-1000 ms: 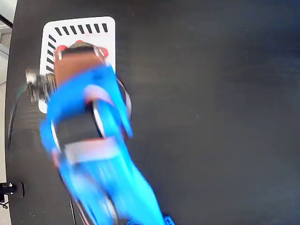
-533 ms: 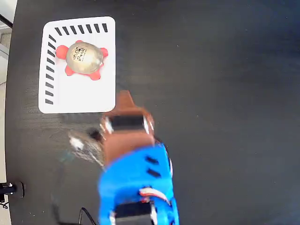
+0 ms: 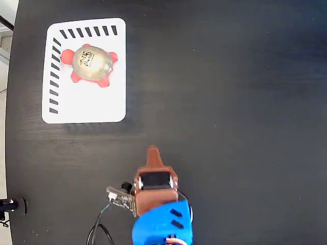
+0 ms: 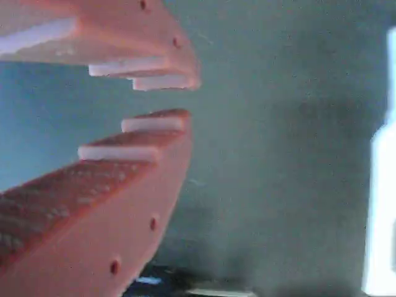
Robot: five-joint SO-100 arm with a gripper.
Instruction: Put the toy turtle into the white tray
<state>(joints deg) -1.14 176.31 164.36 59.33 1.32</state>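
Note:
In the fixed view the toy turtle, with a red-orange head and feet and a shiny beige shell bearing a small label, lies in the upper part of the white tray at the top left. My gripper is at the bottom centre, well below and right of the tray, pointing up the picture. The wrist view shows my gripper with its orange jaws a small gap apart and nothing between them. The turtle is out of the wrist view.
The tray rests on a black table. Cables trail from the arm's blue body at the bottom edge. In the wrist view a blurred white strip shows at the right edge.
The arm has drawn back from over the tray to the bottom centre. The turtle, partly covered by the gripper a second ago, lies free in the tray.

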